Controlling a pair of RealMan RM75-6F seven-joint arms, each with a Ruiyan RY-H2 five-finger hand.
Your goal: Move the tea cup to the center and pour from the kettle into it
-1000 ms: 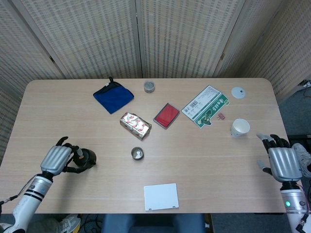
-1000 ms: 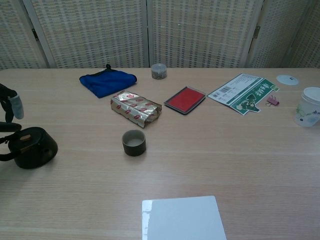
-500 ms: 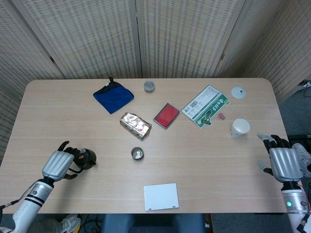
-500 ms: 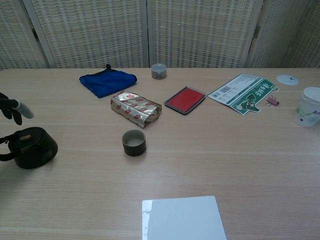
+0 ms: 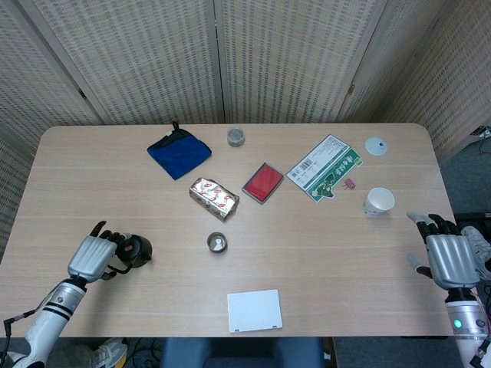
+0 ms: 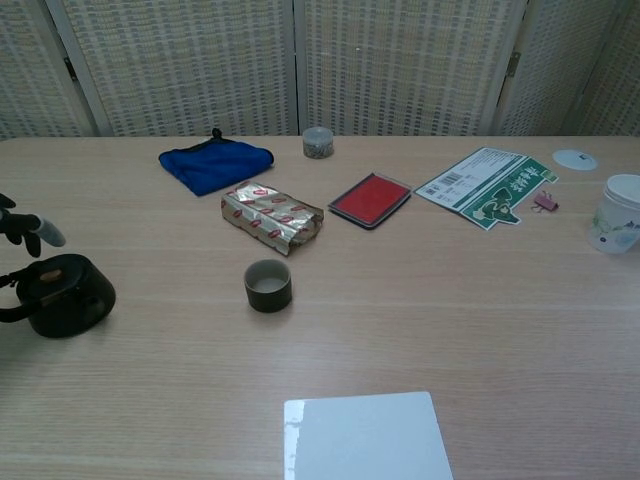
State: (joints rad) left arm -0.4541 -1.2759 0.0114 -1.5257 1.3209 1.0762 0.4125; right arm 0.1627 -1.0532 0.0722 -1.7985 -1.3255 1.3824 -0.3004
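- Tea cup [image 5: 217, 243] stands upright near the table's [image 5: 330, 253] centre, just toward six o'clock of the foil packet [image 5: 214, 198]; its small dark body is seen plainly in the chest view [image 6: 268, 285].
- Black kettle [image 5: 137, 250] sits at nine o'clock of the cup, well apart from it, near the table's left front edge.
- Left hand [image 5: 93, 256] lies just beside the kettle at its nine o'clock, fingers spread, grasping nothing.
- Right hand [image 5: 449, 257] hovers released at the table's right edge, fingers apart; a white paper cup [image 5: 379, 202] stands near it at eleven o'clock.
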